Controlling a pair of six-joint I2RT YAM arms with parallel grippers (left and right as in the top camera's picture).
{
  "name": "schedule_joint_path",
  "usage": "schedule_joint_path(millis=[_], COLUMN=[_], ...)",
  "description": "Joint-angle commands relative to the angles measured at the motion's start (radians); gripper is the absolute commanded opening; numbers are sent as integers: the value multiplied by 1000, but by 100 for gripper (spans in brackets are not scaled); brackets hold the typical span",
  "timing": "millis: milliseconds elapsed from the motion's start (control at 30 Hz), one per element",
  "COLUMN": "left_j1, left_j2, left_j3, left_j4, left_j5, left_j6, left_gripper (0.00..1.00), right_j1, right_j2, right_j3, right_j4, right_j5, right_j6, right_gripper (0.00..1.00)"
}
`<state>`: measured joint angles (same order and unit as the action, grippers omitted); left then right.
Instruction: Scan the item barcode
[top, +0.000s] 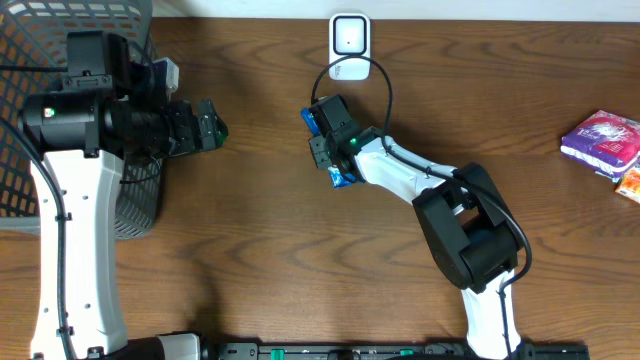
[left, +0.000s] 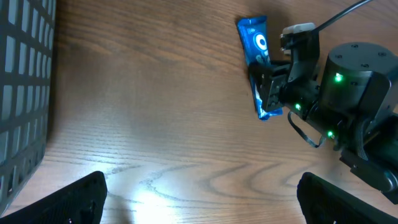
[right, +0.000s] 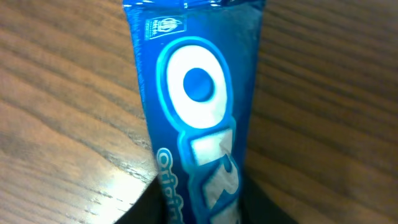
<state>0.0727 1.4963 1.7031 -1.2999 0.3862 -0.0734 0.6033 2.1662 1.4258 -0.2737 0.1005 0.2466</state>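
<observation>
the blue oreo packet (left: 255, 43) lies flat on the wooden table (top: 250, 230), its long axis pointing roughly towards the white scanner (top: 349, 38). the right gripper (left: 268, 87) is on it, jaws pinching across its narrow width. the left gripper (left: 205, 199), spread wide, is well apart.

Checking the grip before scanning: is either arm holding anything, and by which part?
The right gripper clamps the packet around its middle; the left gripper is open, holding nothing.
</observation>
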Motion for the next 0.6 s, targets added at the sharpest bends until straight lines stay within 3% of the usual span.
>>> schedule_joint_path(millis=[0, 267, 567], left_j1=[-2, -2, -2], left_j2=[4, 4, 4], left_j3=[3, 3, 3], left_j4=[-2, -1, -1], left_j5=[-6, -6, -6], left_j6=[13, 13, 13], left_gripper=[98, 98, 98], right_j1=[-14, -99, -273], right_j2=[16, -105, -185], right_j3=[-5, -5, -5], right_j4=[-14, -14, -5], right_j5=[-40, -245, -771], right_j6=[63, 168, 426], right_gripper=[12, 6, 7])
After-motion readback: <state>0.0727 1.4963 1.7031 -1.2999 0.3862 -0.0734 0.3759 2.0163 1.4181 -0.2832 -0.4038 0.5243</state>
